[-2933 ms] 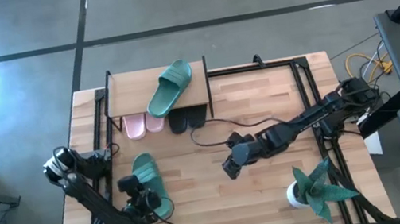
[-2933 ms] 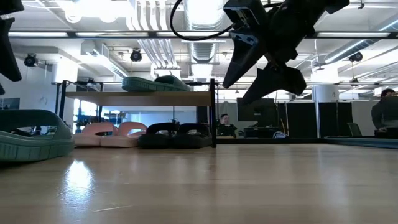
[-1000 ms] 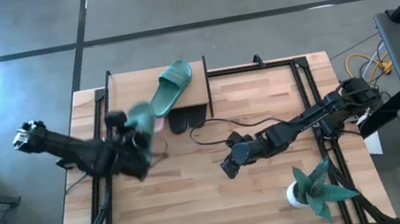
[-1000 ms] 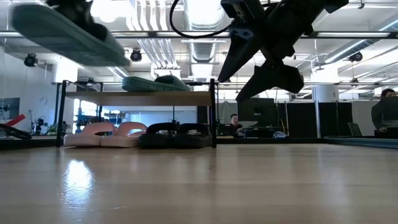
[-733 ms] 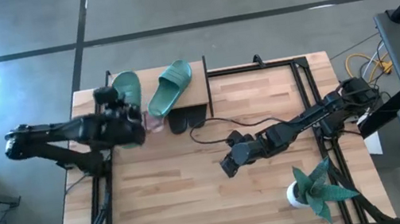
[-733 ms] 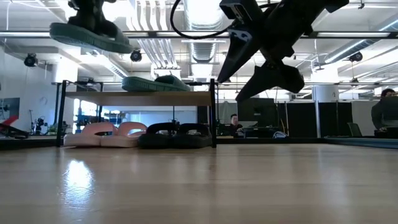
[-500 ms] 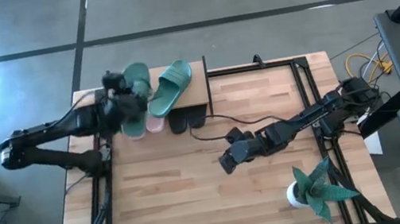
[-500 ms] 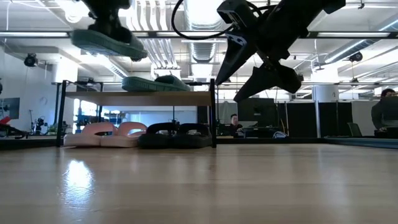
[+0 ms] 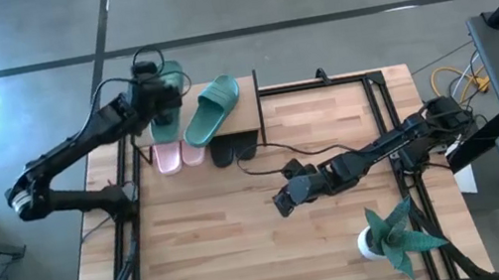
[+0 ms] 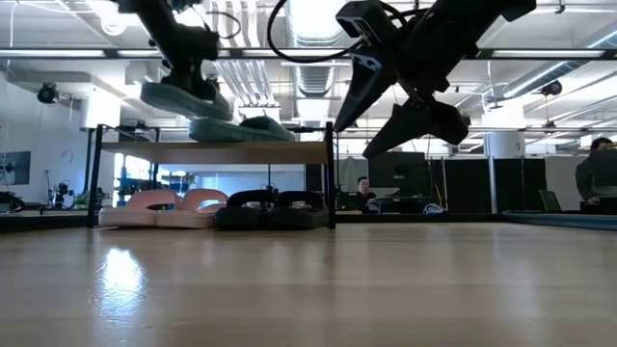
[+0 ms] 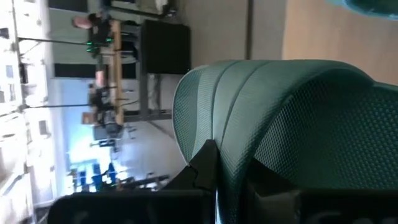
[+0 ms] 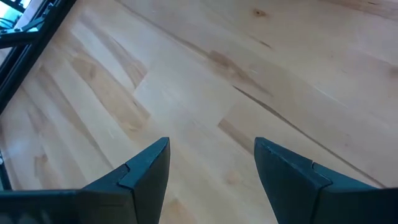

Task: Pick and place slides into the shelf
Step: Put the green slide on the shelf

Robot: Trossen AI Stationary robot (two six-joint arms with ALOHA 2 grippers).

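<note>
Teal slide (image 9: 166,101) pinched in left hand (image 9: 154,93) above shelf (image 9: 245,112); right hand (image 9: 283,202) spread, empty

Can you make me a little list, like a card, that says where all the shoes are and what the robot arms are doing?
left gripper: shut on carried teal slide, in the air above the shelf
other teal slide: lying on the shelf's top board
pink slides: side by side under the top board
black slides: under the top board, beside the pink ones
right gripper: open, empty, over the table
</note>
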